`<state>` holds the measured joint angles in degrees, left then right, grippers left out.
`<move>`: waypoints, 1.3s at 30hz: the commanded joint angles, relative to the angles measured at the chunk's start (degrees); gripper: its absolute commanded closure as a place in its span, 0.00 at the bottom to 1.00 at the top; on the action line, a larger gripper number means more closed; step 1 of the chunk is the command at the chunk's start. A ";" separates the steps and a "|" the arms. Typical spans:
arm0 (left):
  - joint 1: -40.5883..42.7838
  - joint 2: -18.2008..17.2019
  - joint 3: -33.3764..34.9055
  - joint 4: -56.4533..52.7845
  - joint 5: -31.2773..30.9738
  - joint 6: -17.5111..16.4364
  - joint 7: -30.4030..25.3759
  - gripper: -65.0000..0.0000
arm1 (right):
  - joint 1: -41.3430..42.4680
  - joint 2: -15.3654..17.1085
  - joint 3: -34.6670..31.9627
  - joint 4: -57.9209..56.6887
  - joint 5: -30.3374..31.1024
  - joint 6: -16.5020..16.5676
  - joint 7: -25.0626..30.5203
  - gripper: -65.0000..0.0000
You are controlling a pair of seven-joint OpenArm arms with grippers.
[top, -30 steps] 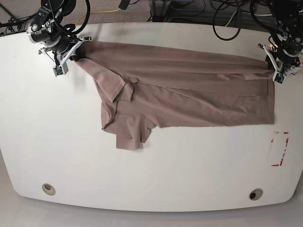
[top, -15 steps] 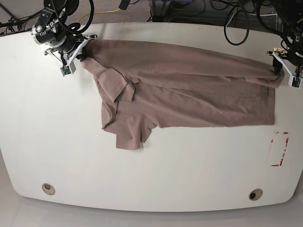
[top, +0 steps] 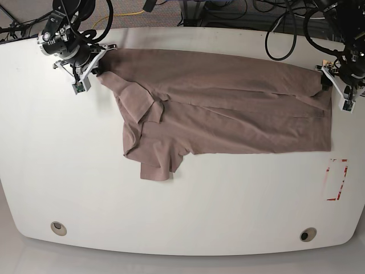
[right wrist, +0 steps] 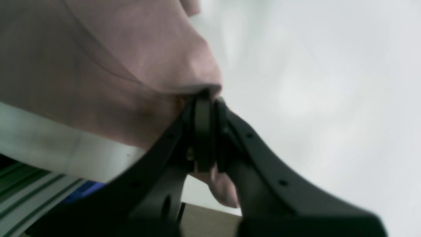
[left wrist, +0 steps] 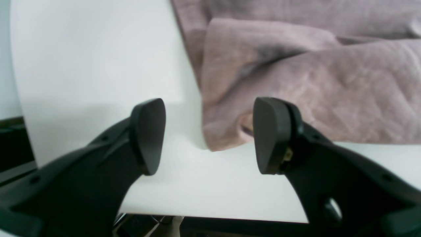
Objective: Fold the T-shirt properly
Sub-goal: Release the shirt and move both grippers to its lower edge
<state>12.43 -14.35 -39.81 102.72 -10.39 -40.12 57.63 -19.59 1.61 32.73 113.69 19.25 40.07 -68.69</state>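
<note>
The dusty mauve-brown T-shirt [top: 228, 108] lies spread across the back half of the white table [top: 85, 171], with a sleeve folded over at its left. My left gripper [top: 335, 87] is at the shirt's far right corner. In the left wrist view it [left wrist: 209, 135] is open, and the shirt's corner [left wrist: 227, 131] lies on the table between its fingers. My right gripper [top: 94, 66] is at the shirt's back left corner. In the right wrist view it [right wrist: 205, 108] is shut on a bunch of the shirt [right wrist: 131, 65].
A red-marked rectangle [top: 336, 180] is on the table near its right edge. Two round holes [top: 58, 228] [top: 308, 234] sit near the front edge. Cables [top: 279, 23] hang behind the table's back edge.
My left gripper has opened and let go of the shirt's right corner, which has slackened back to the left onto the table. My right gripper keeps its hold and has hardly moved.
</note>
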 commanded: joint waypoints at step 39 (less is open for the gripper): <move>-20.03 -1.26 -0.58 -17.05 5.87 0.60 -5.71 0.42 | 29.57 2.22 -6.93 -20.55 0.05 -0.07 2.36 0.31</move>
<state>-6.50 -14.48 -40.32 84.73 -3.73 -39.68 53.12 7.90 3.20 26.96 93.86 18.35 39.90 -68.31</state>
